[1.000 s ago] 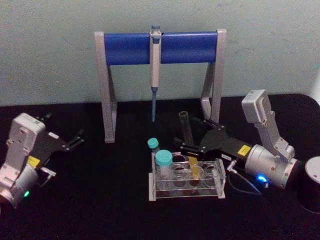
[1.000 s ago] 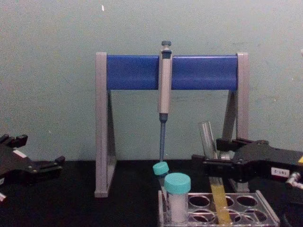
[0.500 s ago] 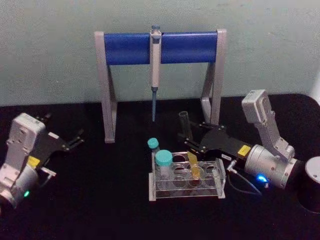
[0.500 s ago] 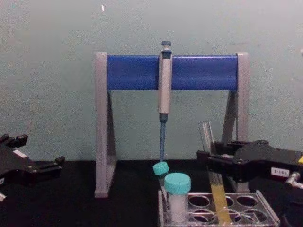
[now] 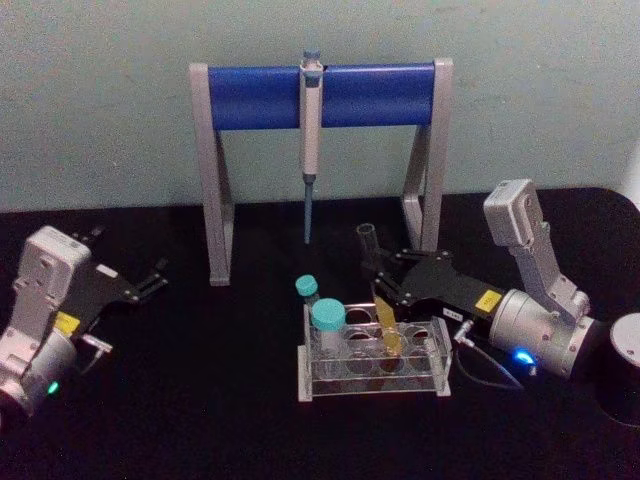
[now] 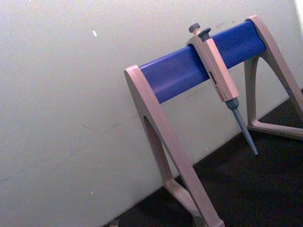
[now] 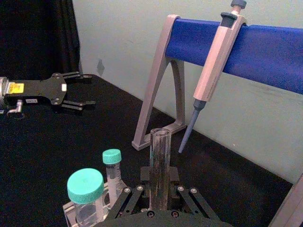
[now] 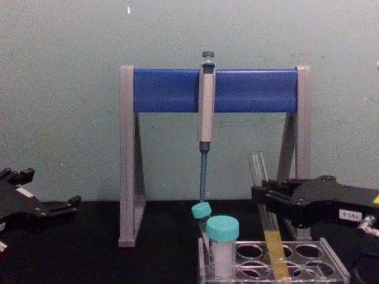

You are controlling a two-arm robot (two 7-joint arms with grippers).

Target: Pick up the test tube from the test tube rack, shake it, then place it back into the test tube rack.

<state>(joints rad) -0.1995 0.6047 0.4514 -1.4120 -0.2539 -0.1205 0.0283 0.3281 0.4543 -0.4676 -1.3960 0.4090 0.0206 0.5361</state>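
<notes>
The test tube [image 5: 387, 330] stands tilted in a back hole of the clear test tube rack [image 5: 370, 392], its yellow liquid low in the tube [image 8: 274, 251]. My right gripper [image 5: 380, 278] reaches in from the right and is shut on the tube's clear middle, just above the rack [image 8: 331, 260]. In the right wrist view the tube [image 7: 160, 156] rises straight up between the gripper's [image 7: 160, 189] pads. The left gripper [image 5: 155, 278] rests open on the black table far to the left, also seen in the chest view [image 8: 68, 204].
A grey-and-blue pipette stand [image 5: 320, 95] with a hanging pipette [image 5: 309, 150] stands behind the rack. Two teal-capped vials [image 5: 327, 320] [image 5: 306, 290] sit at the rack's left end. A dark cylinder [image 5: 625, 370] stands at the right edge.
The right gripper's fingers have drawn in from spread to closed around the tube. The tube stays in the rack, and the left arm has not moved.
</notes>
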